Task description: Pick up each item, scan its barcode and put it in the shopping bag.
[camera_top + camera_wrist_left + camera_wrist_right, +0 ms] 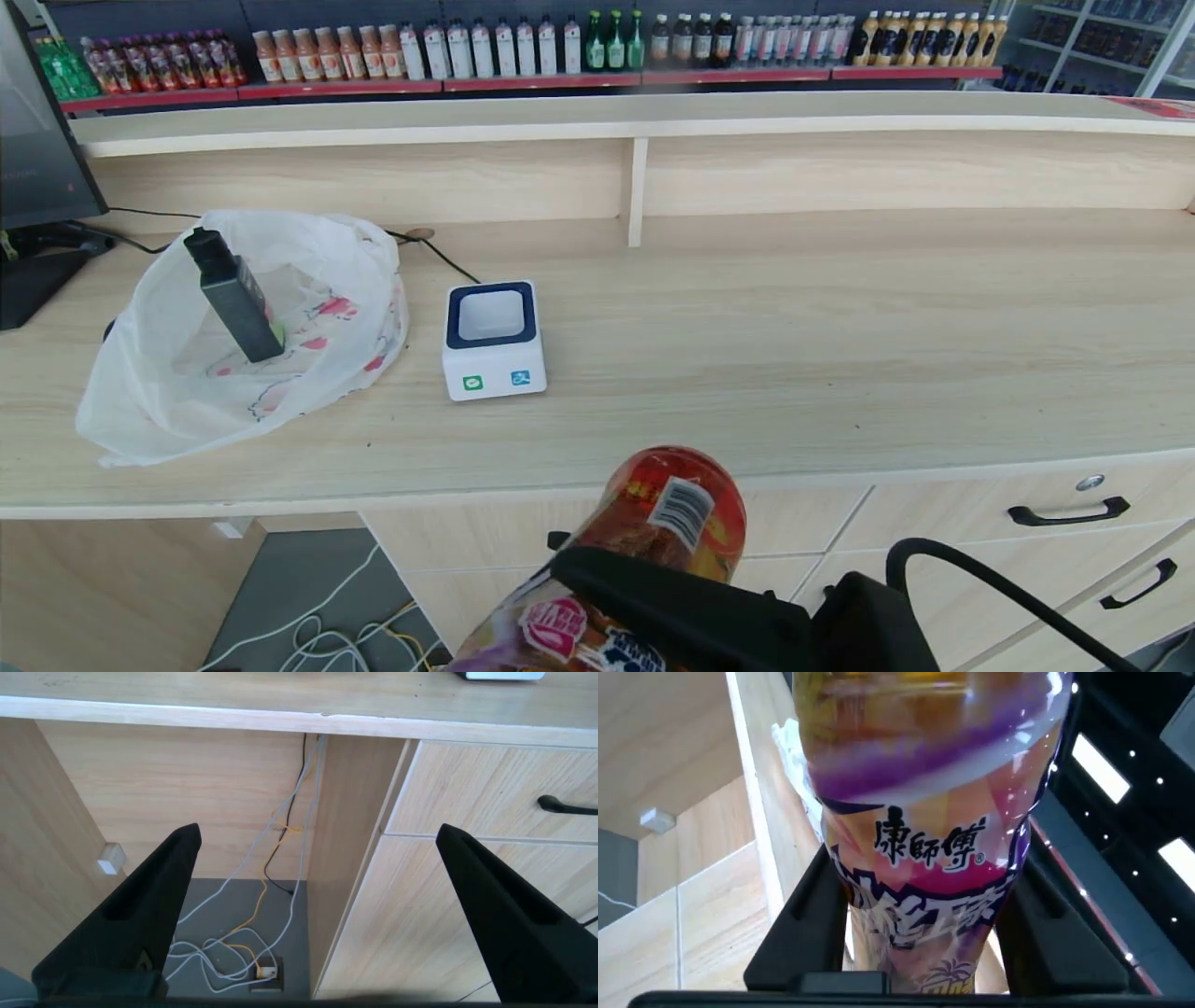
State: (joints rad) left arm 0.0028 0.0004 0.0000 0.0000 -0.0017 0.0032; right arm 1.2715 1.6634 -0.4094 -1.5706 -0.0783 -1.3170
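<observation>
R gripper [924, 917] clamped on bottle [674, 523]; L gripper [318, 905] agape. Risk: barcode [681, 511] faces up, away from scanner [493, 341]; likely no read w/o wrist roll.

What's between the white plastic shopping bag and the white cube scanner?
Only bare wooden counter and a black cable, in the head view; the white plastic shopping bag and white cube scanner sit apart.

— What is seen at the back?
— Rows of bottles [467, 47] are kept on red shelves [541, 82], behind the wooden counter [840, 355].
— And at the counter's left end?
— A dark monitor [37, 140] is placed there. Drawers [934, 523] with black handles [1067, 513] are built below, and loose cables [313, 639] are left on the floor.
</observation>
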